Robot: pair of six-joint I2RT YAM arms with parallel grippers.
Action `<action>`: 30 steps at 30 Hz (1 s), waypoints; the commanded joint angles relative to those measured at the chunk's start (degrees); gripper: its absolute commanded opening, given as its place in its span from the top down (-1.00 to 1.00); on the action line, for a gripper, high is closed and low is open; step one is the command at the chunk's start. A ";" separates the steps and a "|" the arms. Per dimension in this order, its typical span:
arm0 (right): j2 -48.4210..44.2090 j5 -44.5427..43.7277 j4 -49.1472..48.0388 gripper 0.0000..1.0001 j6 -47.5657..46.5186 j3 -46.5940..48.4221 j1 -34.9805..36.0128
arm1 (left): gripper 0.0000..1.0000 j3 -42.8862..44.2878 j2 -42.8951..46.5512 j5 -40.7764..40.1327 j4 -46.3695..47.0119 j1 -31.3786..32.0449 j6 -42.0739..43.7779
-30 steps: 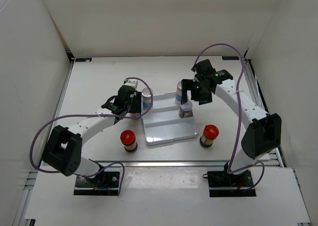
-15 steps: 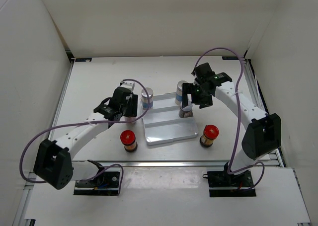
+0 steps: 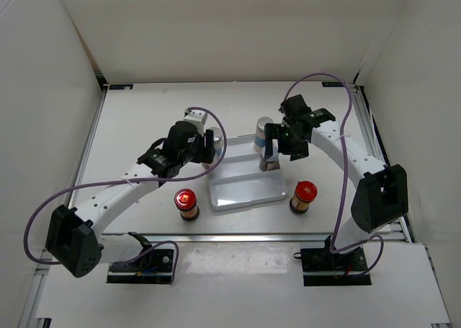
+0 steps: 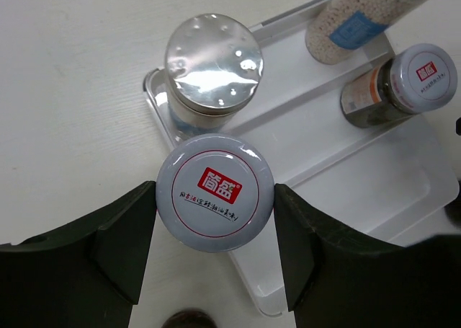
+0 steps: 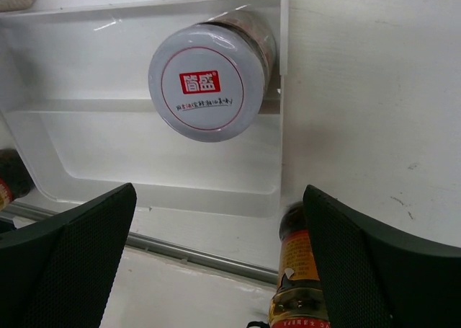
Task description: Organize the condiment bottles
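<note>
My left gripper is shut on a short brown jar with a silver lid and red logo, over the left rim of the white tray. From above, this gripper hides that jar. A tall white jar with a silver cap stands in the tray corner just beyond it. A second tall white jar and a second short silver-lidded jar are in the tray. My right gripper is open and empty above that short jar. Two red-capped brown jars stand on the table.
The tray has ridged rows; its nearest row holds nothing. One red-capped jar stands just right of the tray's near right corner, close to my right finger. White walls enclose the table on three sides.
My left arm has lifted the short jar from left of the tray to over its left rim. My right gripper has shifted only slightly above the tray.
</note>
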State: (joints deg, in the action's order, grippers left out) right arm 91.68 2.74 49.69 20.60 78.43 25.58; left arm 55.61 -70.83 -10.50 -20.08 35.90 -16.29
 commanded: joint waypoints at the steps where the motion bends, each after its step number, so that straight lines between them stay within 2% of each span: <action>1: -3.87 -1.86 -0.03 -1.00 1.37 -1.52 0.17 | 0.79 4.06 -1.93 5.13 6.36 0.66 -2.60; 15: -10.55 -5.99 4.10 -1.00 3.04 -5.92 -0.36 | 0.79 1.60 -8.44 5.50 10.32 2.24 -5.68; 16: -10.56 -5.99 4.62 -1.00 1.65 -5.92 -0.36 | 0.66 1.60 -8.45 5.49 10.32 2.24 -5.68; 21: -11.61 -11.09 8.75 -1.00 0.58 -3.82 -0.36 | 0.31 -0.33 -8.45 4.88 9.80 3.30 -3.92; 22: -11.61 -11.09 10.06 -1.00 0.58 -3.03 -0.36 | 0.19 -0.33 -8.45 4.88 9.79 3.82 -3.31; 25: -12.92 -12.32 11.91 -1.00 1.20 -2.41 -0.36 | 0.02 -0.33 -8.45 4.35 8.57 4.44 -2.17; 26: -12.93 -12.32 13.22 -1.00 1.98 -2.41 -0.36 | -0.19 -0.33 -8.45 4.35 8.56 4.44 -2.16; 30: -15.90 -10.40 14.64 -1.00 3.39 -3.02 -0.36 | -0.67 2.12 -7.83 3.65 5.84 4.96 0.03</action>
State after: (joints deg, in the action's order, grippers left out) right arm 79.42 -7.66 61.10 22.41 73.63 25.52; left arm 54.59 -81.21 -6.39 -15.05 39.94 -18.02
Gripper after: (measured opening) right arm 0.998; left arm 0.809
